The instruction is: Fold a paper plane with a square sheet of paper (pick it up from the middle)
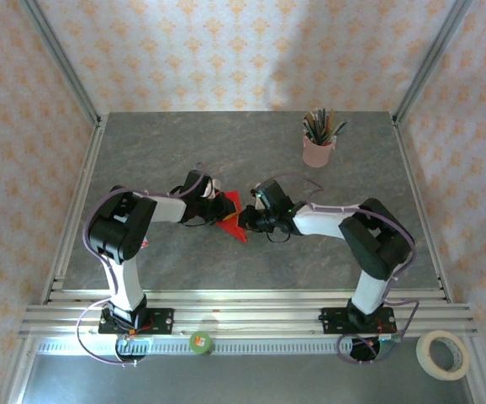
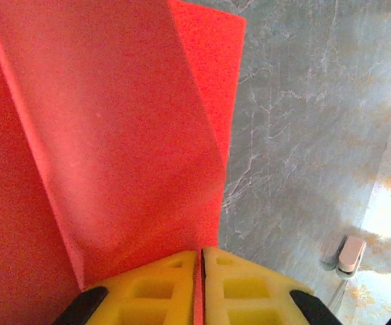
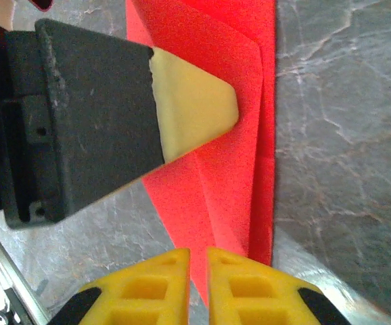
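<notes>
Partly behind left fingers (image 3: pixel 195 108), red paper (image 3: pixel 229 196)

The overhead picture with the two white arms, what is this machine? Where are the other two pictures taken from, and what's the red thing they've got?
It is two robot arms bolted to the near edge of a grey table, filmed by a fixed camera above and behind them. Each ends in a two-finger gripper. The left gripper and right gripper meet mid-table on a partly folded sheet of red paper. The two close-ups come from cameras on the wrists; the yellow blocks at the bottom are that gripper's own fingers. In the left wrist view the left gripper is shut on the paper; in the right wrist view the right gripper is slightly open over it, and the other arm's finger reaches in from the left. A pink pencil cup stands farther back.
</notes>
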